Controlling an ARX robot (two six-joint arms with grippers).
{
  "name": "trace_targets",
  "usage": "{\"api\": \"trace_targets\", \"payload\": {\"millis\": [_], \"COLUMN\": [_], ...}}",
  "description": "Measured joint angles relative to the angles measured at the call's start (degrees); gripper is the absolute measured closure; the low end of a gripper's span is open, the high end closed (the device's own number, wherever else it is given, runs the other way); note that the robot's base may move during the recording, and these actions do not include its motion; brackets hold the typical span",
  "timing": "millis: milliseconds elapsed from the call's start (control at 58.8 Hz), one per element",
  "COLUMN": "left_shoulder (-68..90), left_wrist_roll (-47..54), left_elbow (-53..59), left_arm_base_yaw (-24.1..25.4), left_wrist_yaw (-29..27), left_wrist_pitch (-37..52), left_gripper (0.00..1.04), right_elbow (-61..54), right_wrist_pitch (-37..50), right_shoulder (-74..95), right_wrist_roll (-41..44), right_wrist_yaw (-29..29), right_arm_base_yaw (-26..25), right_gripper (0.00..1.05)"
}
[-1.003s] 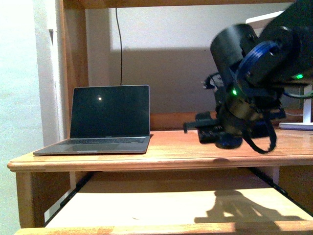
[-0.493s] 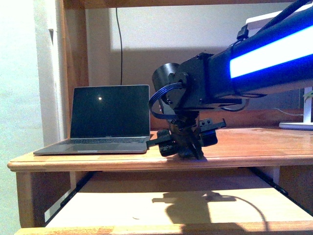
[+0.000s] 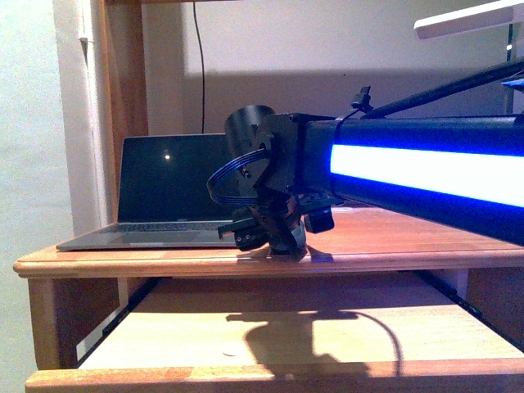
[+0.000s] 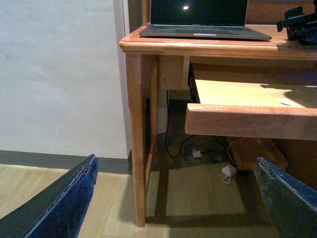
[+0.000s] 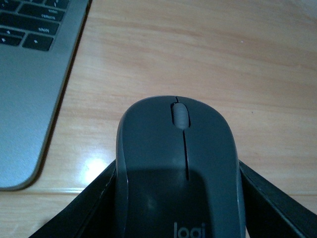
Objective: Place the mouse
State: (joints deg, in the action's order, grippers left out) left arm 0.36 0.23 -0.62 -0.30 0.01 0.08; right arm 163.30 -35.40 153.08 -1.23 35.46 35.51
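The right gripper's two black fingers press against the flanks of the mouse, one on each side, holding its rear half. The mouse is dark grey with a lighter scroll wheel and a pale logo at its near end. It sits low over the desk top, close to the right front corner of the laptop, with a strip of bare wood between them. Whether its base rests on the wood cannot be told.

In the front view the right gripper is down at the desk, near the front edge and about midway along it. It casts a shadow on the wood beneath. The arm behind it runs off to the right, carrying a long lit white strip edged in blue.

The left gripper hangs low beside the desk, well apart from the mouse. Its dark blue fingers are spread wide with nothing between them.

The desk is light orange-brown wood with a glossy grain. Below its top, a pull-out shelf of the same wood is drawn forward. The laptop stands open toward the left rear, its screen dark except for one small bright spot. A black cable runs up the pale wall behind. Under the desk, cables and a small white adapter lie on a wooden floor, and a grey skirting board lines the white wall.
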Motion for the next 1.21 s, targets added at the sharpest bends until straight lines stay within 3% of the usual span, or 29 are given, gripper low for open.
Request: {"api": "trace_targets", "payload": {"millis": [51,272,374,544,731,969,1088,1207], "left_shoulder": [0.0,0.0,0.0,0.0,0.0,0.0,0.0,0.0], "left_wrist_roll": [0.0,0.0,0.0,0.0,0.0,0.0,0.0,0.0], "left_elbow": [0.0,0.0,0.0,0.0,0.0,0.0,0.0,0.0], "left_arm_base_yaw": [0.0,0.0,0.0,0.0,0.0,0.0,0.0,0.0], "left_wrist_yaw": [0.0,0.0,0.0,0.0,0.0,0.0,0.0,0.0], "left_wrist_pitch": [0.0,0.0,0.0,0.0,0.0,0.0,0.0,0.0], "left_gripper": [0.08,0.08,0.08,0.08,0.08,0.08,0.08,0.08], "right_elbow": [0.9,2.3,-1.3,-33.9,-68.3,-102.3,-114.5,-122.6], "right_wrist_pitch": [1.1,5.0,9.0,28.8,41.8,46.6,46.7,46.8], "right_shoulder": [0.3,0.1,-2.2,-23.7,-51.7,-69.6,-77.6,-84.7], "right_wrist_roll": [0.1,0.4,0.2,-0.5,-0.7,-0.1,0.9,1.3], "right_wrist_yaw": [-0.5,-1.7,-3.6,-9.9,-19.2,-34.2,-40.5,-43.2], "right_arm_base_yaw": [0.1,-0.1,-0.8,-4.4,-11.3,-16.2,-16.4,-16.3], "right_gripper": [0.31,0.01,0.09,0.07,0.07,0.07,0.07,0.07]}}
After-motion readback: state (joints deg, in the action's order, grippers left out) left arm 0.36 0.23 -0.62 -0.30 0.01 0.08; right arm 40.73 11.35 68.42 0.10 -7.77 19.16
